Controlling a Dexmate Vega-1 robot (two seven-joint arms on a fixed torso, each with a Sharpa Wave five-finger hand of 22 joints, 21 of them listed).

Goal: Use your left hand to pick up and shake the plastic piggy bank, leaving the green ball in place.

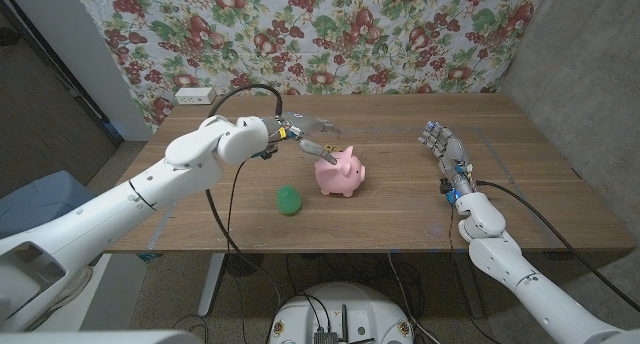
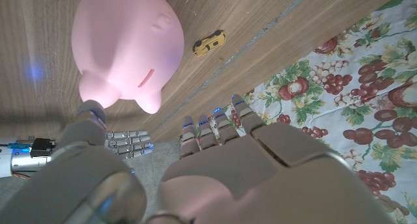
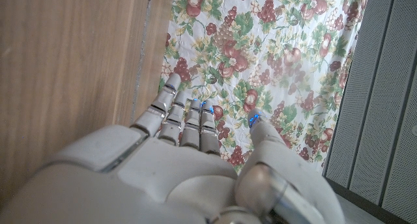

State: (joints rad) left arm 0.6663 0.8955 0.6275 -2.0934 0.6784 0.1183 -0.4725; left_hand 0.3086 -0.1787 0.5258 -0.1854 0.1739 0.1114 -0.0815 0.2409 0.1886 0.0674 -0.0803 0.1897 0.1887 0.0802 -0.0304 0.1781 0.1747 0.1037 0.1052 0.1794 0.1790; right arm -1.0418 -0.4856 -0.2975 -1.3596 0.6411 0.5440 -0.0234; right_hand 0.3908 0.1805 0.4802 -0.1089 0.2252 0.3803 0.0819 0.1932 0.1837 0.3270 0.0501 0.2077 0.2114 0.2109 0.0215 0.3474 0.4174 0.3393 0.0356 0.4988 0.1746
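A pink plastic piggy bank (image 1: 341,172) stands near the middle of the wooden table (image 1: 400,119). In the left wrist view the piggy bank (image 2: 127,48) sits just past my fingers, with its coin slot visible. My left hand (image 1: 312,136) hovers above and just behind the pig, fingers spread and holding nothing. A green ball (image 1: 289,199) lies on the table to the pig's left, nearer the front edge. My right hand (image 1: 445,149) is held edge-on above the right side of the table, fingers apart and empty.
A small yellow toy car (image 2: 208,42) lies on the table beyond the pig. A white power strip (image 1: 194,95) sits at the back left corner. A floral cloth (image 1: 330,34) hangs behind the table. A grey wall (image 1: 590,74) stands to the right.
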